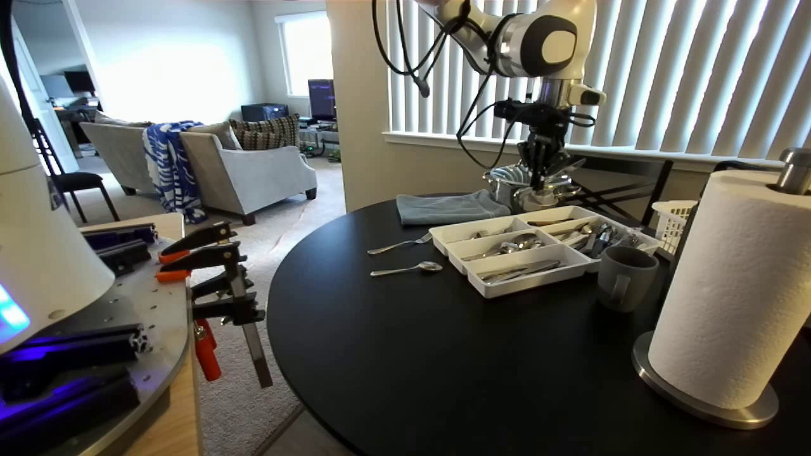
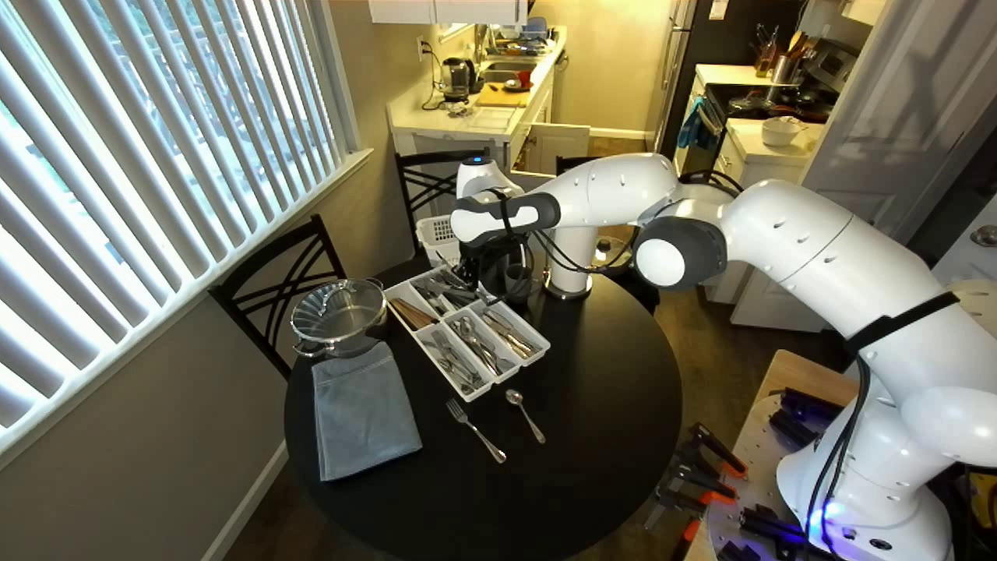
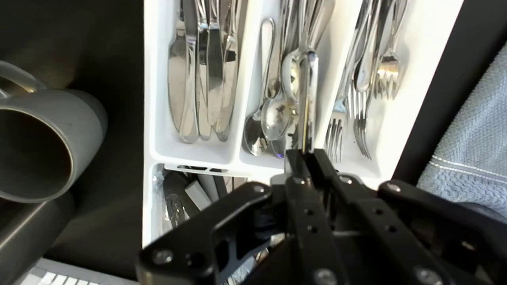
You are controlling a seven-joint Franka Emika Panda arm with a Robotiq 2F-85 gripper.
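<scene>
Pinching a slim, shiny metal utensil (image 3: 308, 103), the black two-fingered tool (image 3: 305, 153) hangs above a white plastic tray with divided compartments (image 3: 198, 152). It's squeezed nearly all the way together, since the thing is so thin. Can't tell which kind of utensil it is tbh: in the wrist view it shows almost edge-on, reaching from the tool's tips out over a pile of silvery spoons (image 3: 275, 118). Can't tell if it touches them either.

As the wrist view has it, silvery table knives (image 3: 202, 87) lie in the slot left of the tool, silvery forks (image 3: 388, 71) in the slot to its right, and a grey ceramic-looking mug (image 3: 81, 130) sits farther out left, beyond the tray. In an exterior view, a lone silvery spoon (image 2: 527, 415) rests on the round black desk (image 2: 592, 460), well apart from the tool.

So imo the step is handling that one utensil over the tray: grasp made, release not done. Next move probably calls for a steady squeeze and enough height to clear the neighbouring cutlery before any sideways travel.
</scene>
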